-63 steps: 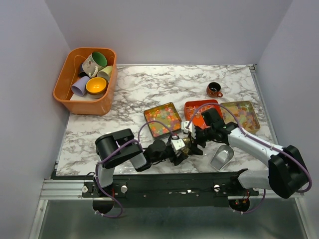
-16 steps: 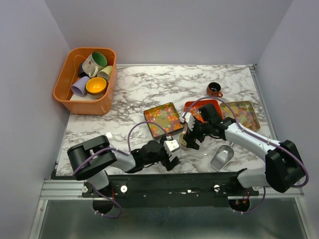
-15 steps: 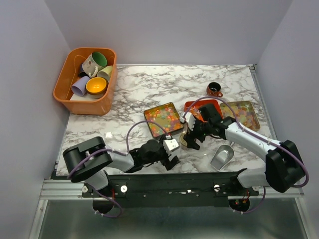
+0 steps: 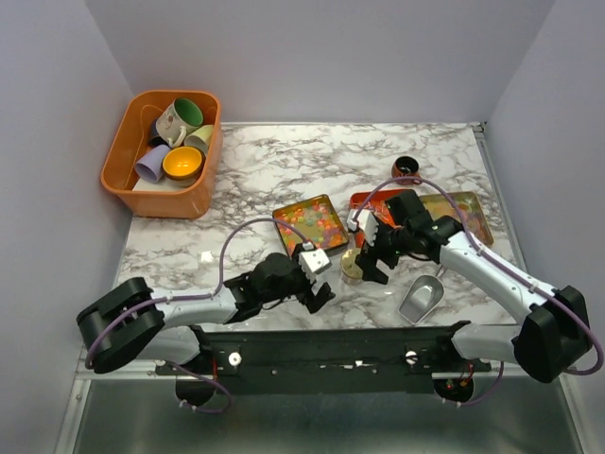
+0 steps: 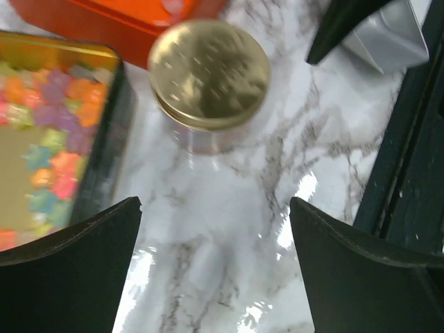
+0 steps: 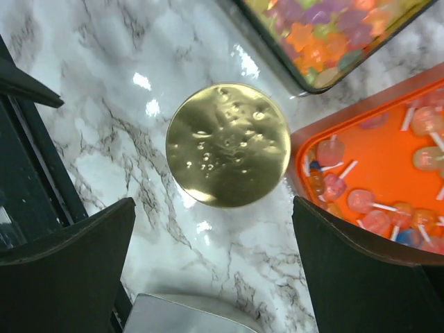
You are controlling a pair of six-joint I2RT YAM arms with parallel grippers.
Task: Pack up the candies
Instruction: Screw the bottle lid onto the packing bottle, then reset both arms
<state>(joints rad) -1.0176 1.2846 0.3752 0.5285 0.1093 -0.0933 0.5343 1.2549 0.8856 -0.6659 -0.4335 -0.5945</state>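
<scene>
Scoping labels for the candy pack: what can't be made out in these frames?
Jar contents: gold lid covers them in both wrist views; too small from the top.
Orange tray: right arm hides part from the top; wrist frames cut it off.
Candies in the black tray: blurred in the left wrist view.
Scoop: cut off by both wrist frame edges.

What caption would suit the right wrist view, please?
Open right gripper above a gold lid, candies in trays alongside.

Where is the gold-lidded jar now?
In the top view the gold-lidded jar stands just right of centre, on the near side of the black candy tray and the orange tray, left of the metal scoop.
</scene>
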